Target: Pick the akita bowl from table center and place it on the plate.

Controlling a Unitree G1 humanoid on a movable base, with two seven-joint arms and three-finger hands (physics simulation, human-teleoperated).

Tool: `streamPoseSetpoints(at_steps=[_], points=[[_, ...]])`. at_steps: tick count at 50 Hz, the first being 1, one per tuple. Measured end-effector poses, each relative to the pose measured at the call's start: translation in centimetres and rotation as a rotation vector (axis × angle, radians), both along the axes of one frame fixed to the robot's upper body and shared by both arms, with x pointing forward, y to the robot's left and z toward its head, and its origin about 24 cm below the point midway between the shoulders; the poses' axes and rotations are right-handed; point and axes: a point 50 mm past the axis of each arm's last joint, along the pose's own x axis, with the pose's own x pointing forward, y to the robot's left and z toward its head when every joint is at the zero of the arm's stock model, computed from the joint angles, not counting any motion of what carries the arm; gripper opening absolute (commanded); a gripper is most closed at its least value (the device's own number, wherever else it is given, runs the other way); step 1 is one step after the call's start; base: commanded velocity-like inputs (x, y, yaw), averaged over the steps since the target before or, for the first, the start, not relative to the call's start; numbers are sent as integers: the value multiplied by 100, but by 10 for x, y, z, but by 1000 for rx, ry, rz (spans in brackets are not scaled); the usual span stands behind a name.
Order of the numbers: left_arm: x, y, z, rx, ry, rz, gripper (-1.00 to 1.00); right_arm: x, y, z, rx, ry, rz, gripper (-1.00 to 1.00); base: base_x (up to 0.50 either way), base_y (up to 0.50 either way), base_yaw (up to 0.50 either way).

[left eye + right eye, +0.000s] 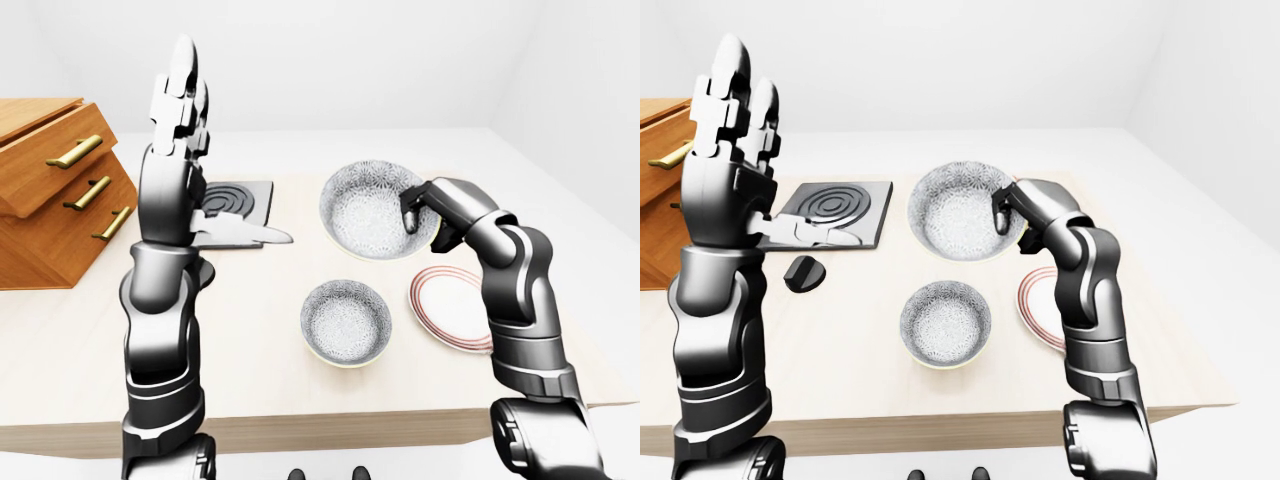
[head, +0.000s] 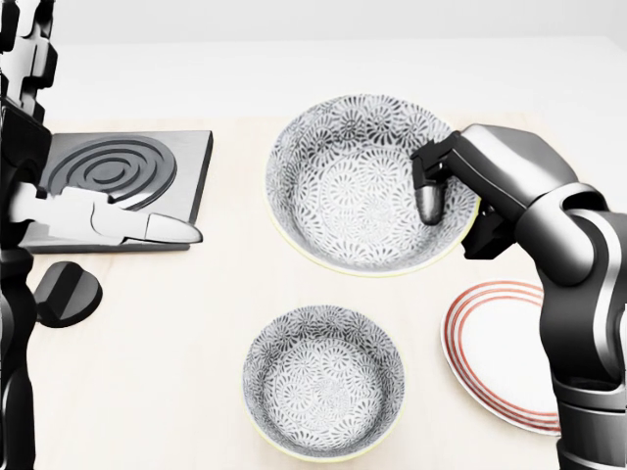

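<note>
The akita bowl [image 2: 353, 186] is gripped at its right rim by the right hand [image 2: 460, 166], one finger being pressed inside. It is held tilted, up and left of the plate [image 2: 500, 352] in the head view. The left hand [image 1: 175, 150] is held spread wide, well apart.

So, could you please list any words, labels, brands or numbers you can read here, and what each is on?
None can be read. The held bowl in the right hand and the second bowl bear only a flower pattern, the plate only red rings, the hotplate only grooved rings; the drawer cabinet is unlabelled.
</note>
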Motion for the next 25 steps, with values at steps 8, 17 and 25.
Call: streamPoseSetpoints(at_steps=[8, 17, 25], points=[[-5, 1, -3, -25, -4, 1, 100, -17, -12, -3, -7, -31, -31, -100, 0, 0, 0], [-9, 0, -7, -37, -1, -2, 100, -32, -23, -10, -4, -35, -64, -100, 0, 0, 0], [-12, -1, -10, -42, 6, -5, 100, -42, -33, -19, 7, -17, -91, -100, 0, 0, 0]])
